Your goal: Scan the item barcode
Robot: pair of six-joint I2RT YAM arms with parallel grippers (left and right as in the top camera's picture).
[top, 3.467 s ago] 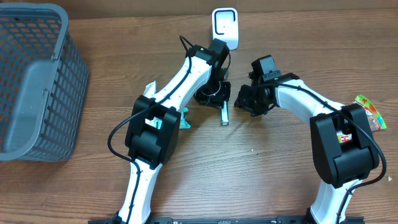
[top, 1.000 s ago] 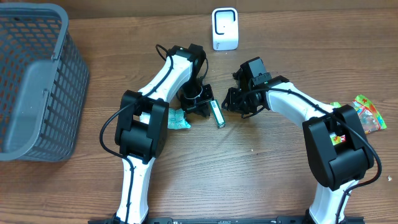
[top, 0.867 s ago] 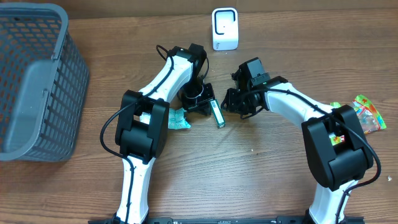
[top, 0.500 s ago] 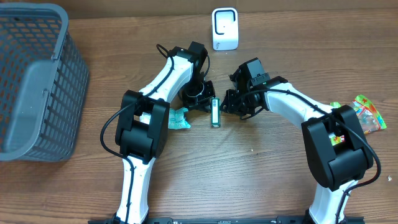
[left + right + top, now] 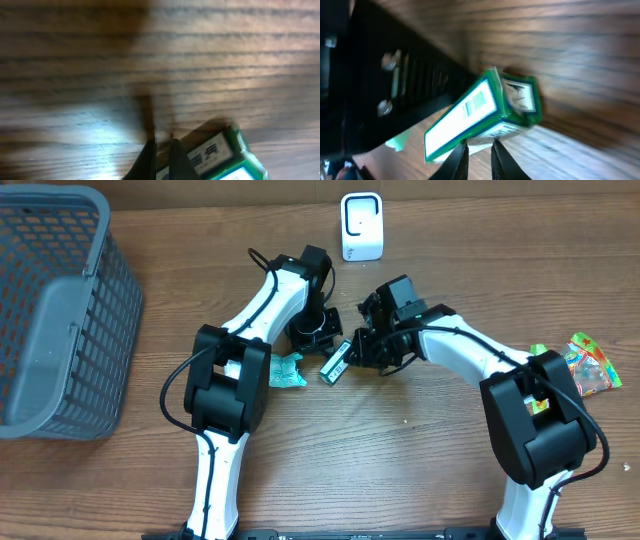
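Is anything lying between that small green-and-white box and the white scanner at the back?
Nothing visible does. Only bare wooden table separates the small green-and-white box from the white plastic scanner; the left gripper and right gripper sit either side of that strip.

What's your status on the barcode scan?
Left claw shut beside the green box. Right claw narrow at its edge, grip unclear. Scanner at far edge, box short of it.

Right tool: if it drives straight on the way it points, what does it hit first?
The green box, right ahead of the right tool and very close. Whether the tips already touch it is unclear from these views.
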